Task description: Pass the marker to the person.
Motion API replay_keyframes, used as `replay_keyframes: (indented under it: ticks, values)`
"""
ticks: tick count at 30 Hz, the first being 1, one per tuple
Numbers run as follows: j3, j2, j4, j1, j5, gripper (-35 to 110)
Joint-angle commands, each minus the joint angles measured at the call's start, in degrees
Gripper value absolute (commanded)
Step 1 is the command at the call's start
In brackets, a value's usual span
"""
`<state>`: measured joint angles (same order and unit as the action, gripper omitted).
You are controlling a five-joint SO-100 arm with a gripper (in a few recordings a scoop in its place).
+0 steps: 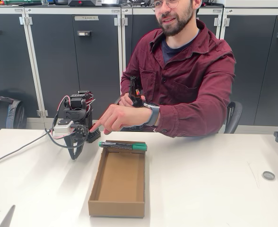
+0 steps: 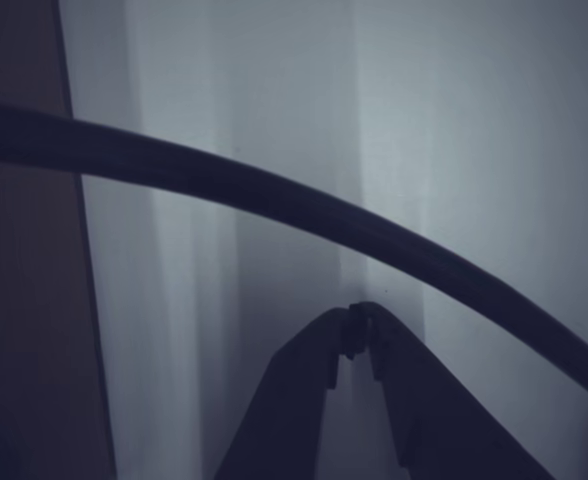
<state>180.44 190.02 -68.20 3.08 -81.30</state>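
Observation:
The marker (image 1: pixel 123 146), dark barrel with a green cap end on the right, lies across the far rim of an open cardboard box (image 1: pixel 100 182). My gripper (image 1: pixel 75 156) points down at a slant at the table just left of the box, folded close to the arm's base. In the wrist view the gripper (image 2: pixel 357 322) has its tips touching, shut on nothing, with a dark cable (image 2: pixel 304 215) arching across the white table. The person (image 1: pixel 186 71) sits behind the table, hand (image 1: pixel 113 118) stretched toward my arm, fingertips just above the marker.
The person's other hand holds a dark bottle (image 1: pixel 134 92) near the chest. A small round disc (image 1: pixel 268 175) lies on the table at the right. A cable (image 1: pixel 16 151) runs left from the arm's base. Grey cabinets stand behind.

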Motion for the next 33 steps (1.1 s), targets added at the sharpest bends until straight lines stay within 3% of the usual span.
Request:
replay_keyframes:
  ticks: [1,16,26,33]
  values:
    - [1.32,0.79,-3.96,-0.88,-0.79,-5]
    - [0.97,0.79,-4.13,-0.79,-0.79,-5]
    - [-19.69,-6.68,-14.5,-0.35,-0.18,-5]
    - [-33.22,-16.88,-15.03,2.46,2.81,-5]
